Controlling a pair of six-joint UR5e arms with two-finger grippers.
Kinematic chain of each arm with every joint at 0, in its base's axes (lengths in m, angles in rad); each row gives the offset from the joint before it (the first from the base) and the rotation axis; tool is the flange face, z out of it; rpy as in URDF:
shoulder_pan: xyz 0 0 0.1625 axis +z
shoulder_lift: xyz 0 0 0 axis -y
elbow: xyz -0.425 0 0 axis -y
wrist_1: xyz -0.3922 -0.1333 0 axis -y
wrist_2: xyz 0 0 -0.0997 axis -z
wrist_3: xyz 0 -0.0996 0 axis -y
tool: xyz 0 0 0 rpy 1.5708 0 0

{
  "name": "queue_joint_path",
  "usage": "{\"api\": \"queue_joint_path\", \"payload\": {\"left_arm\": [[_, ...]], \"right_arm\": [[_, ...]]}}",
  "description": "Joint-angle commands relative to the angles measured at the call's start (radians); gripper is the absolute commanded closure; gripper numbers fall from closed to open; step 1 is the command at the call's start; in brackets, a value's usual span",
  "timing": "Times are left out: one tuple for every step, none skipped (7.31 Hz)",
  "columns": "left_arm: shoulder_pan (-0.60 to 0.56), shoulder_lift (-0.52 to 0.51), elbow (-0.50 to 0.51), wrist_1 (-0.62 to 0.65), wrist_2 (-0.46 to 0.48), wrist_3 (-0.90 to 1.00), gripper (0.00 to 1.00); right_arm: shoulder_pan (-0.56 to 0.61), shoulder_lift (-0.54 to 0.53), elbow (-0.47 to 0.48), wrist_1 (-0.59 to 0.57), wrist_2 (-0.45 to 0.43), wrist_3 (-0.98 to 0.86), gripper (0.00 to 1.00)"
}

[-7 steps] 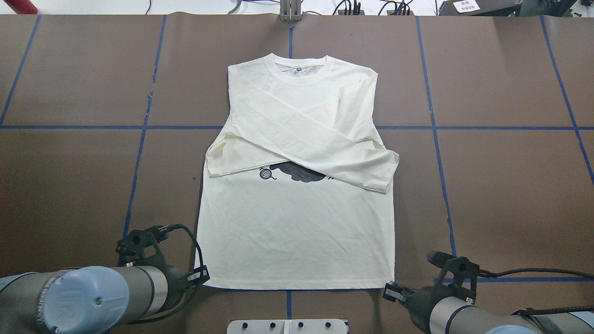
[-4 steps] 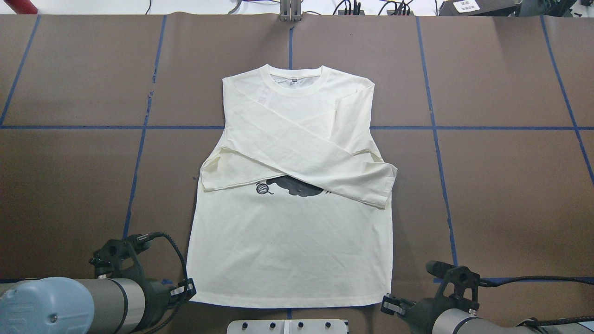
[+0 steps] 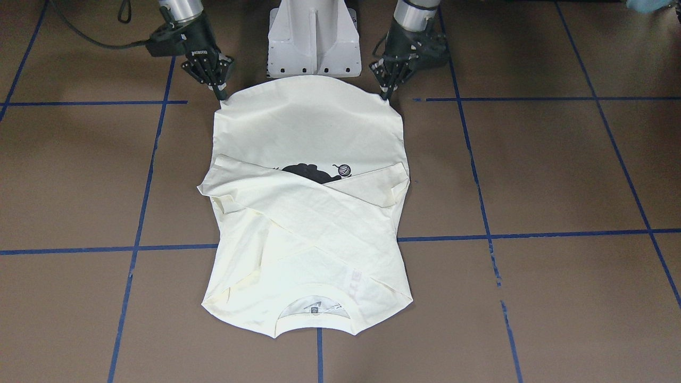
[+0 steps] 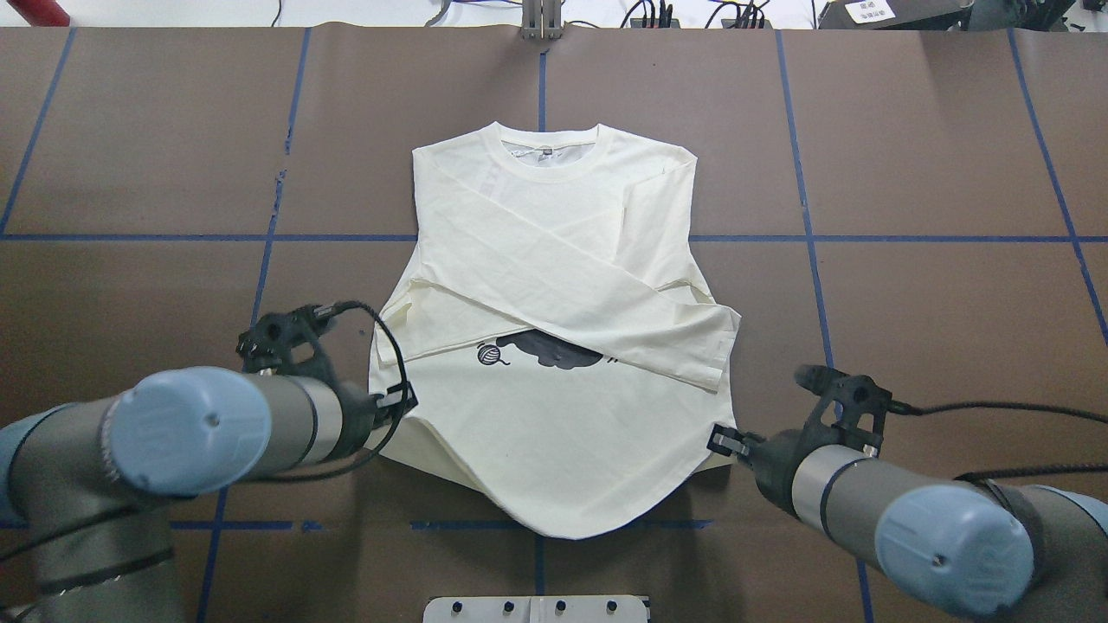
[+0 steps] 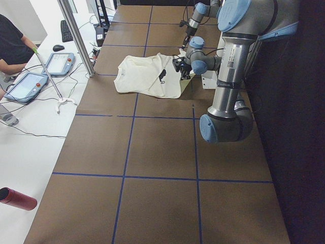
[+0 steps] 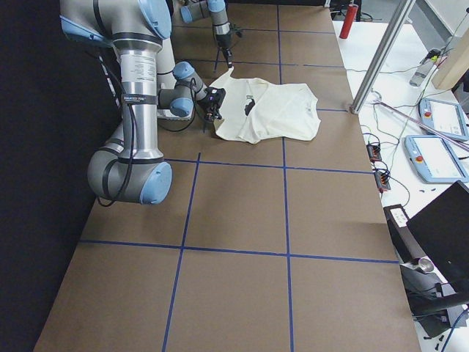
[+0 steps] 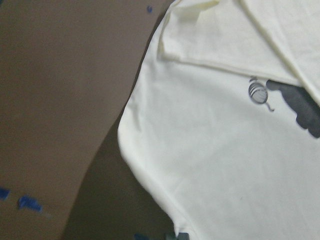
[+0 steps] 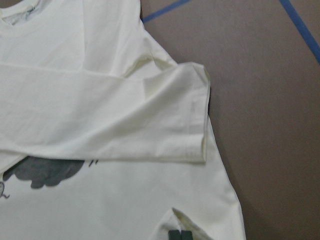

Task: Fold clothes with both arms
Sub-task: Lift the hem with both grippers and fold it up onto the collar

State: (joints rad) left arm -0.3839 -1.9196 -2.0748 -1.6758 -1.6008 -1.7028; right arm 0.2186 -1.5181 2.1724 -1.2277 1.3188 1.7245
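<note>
Both hem corners now sit higher than half a second ago. The left pincer (image 4: 400, 403) and right pincer (image 4: 724, 439) each clench one corner of the T-shirt (image 4: 554, 433), its hem sagging between them; the collar half lies flat on the brown surface (image 4: 952, 303), sleeves crossed.

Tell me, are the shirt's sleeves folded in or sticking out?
Folded in. Both sleeves lie crossed over the front of the shirt, partly covering the black cat print.

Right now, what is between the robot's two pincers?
The bottom hem of the T-shirt hangs between the left pincer and the right pincer, sagging in the middle. Each pincer grips one corner. The overhead view shows it.
</note>
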Motion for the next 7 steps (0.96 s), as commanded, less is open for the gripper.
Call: {"api": "queue_joint_path", "payload": {"left_arm": [[-0.188,-0.091,0.139,-0.013,-0.001,0.153,1.0],[-0.244,-0.145,0.239,-0.074,-0.002,0.191,1.0],[-0.288,-0.179,0.36,-0.187,-0.002,0.196,1.0],[-0.318,-0.208,0.474,-0.288,-0.002,0.196,1.0],[-0.334,-0.249,0.58,-0.359,-0.002,0.198,1.0],[-0.354,-0.255,0.628,-0.404,-0.001,0.24,1.0],[-0.357,-0.259,0.669,-0.427,0.001,0.252,1.0]], "right_arm": [[0.207,0.169,-0.182,-0.001,0.101,-0.134,1.0],[0.291,0.233,-0.283,0.001,0.134,-0.14,1.0],[0.368,0.313,-0.375,0.001,0.186,-0.141,1.0],[0.43,0.391,-0.482,0.002,0.238,-0.151,1.0],[0.476,0.465,-0.575,0.002,0.261,-0.155,1.0],[0.526,0.501,-0.63,0.002,0.317,-0.184,1.0],[0.55,0.541,-0.699,0.004,0.326,-0.222,1.0]]}}
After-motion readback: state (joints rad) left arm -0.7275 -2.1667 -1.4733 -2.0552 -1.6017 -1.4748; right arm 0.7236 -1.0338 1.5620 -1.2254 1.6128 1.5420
